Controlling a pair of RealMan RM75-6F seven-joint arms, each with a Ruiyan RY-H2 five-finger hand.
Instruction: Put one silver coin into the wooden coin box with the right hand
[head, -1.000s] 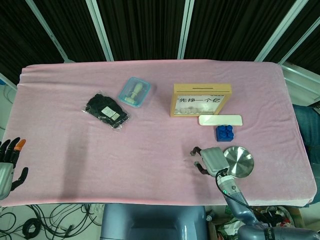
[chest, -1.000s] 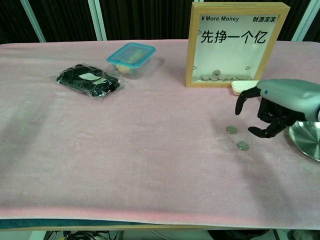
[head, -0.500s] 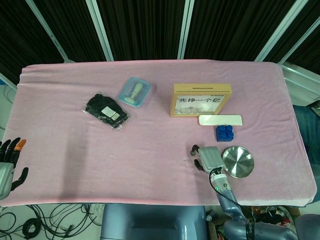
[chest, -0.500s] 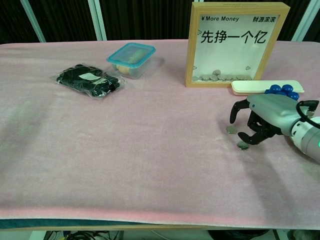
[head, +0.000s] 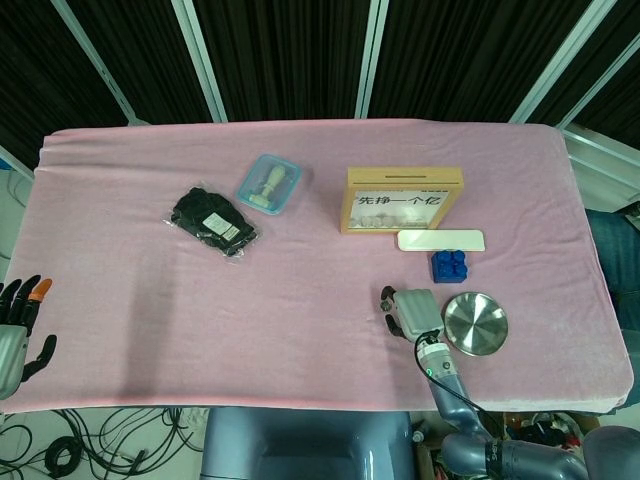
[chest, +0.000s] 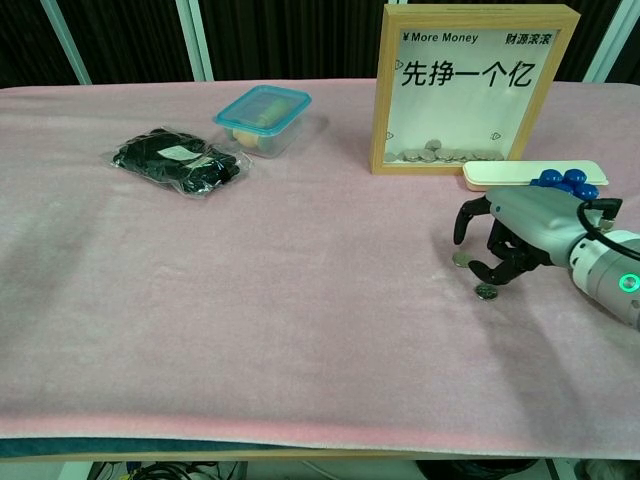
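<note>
Two silver coins lie on the pink cloth: one (chest: 486, 291) in plain sight, the other (chest: 461, 259) partly under my fingertips. My right hand (chest: 510, 235) (head: 415, 312) hovers low over them, fingers curved downward and apart, holding nothing; the thumb tip sits between the two coins. The wooden coin box (chest: 475, 90) (head: 404, 200) stands upright behind, with a glass front, black lettering and several coins in its bottom. In the head view my hand hides one of the coins. My left hand (head: 15, 330) rests off the table's front-left corner, fingers spread.
A white flat case (chest: 520, 172) and a blue toy brick (chest: 562, 178) lie just behind my right hand. A steel plate (head: 475, 323) sits to its right. A teal-lidded container (chest: 262, 118) and a black bag (chest: 178, 160) lie at the left.
My right hand has dropped lower and shifted left, its fingertips coming down around the two coins. The coins and my left hand have not moved.
</note>
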